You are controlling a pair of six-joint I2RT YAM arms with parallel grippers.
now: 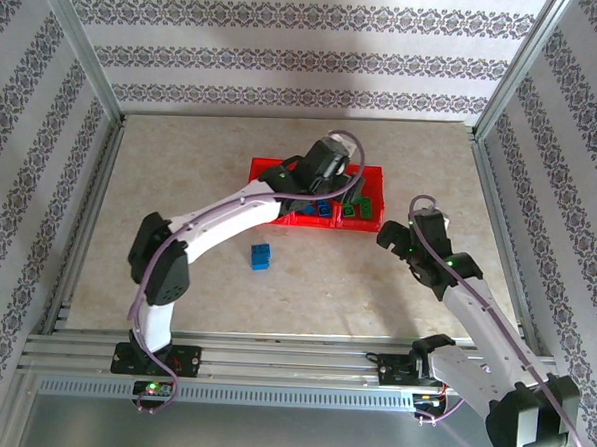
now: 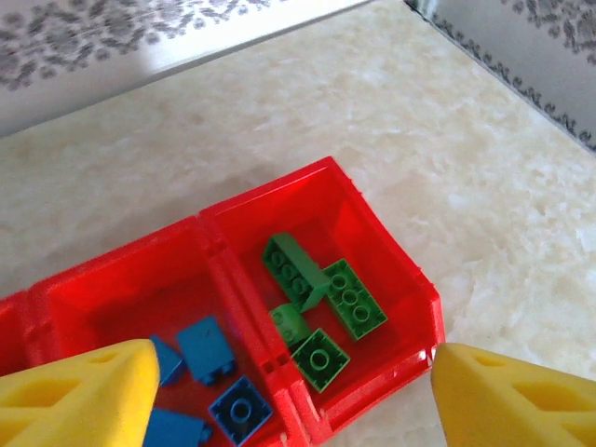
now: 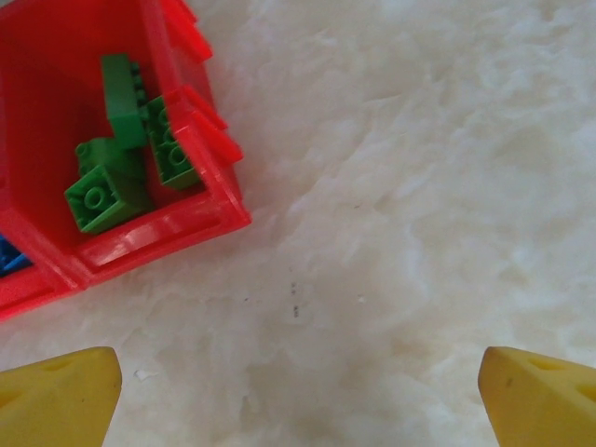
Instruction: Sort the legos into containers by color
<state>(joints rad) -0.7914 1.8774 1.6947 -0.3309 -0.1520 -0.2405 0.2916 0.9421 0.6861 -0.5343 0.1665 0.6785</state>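
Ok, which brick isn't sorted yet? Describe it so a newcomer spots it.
Find the red tray in the middle of the table. Just nearer the arm bases from its left end lies one blue brick. It alone rests on bare tabletop; the green bricks and other blue bricks lie inside tray compartments.

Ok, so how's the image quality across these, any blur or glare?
Top external: even light, sharp, the loose blue plastic brick crisp. Left wrist: green plastic bricks in focus, yellow fingertips blurred, slight sheen on the bright red plastic tray. Right wrist: pale marbled tabletop washed out, soft.
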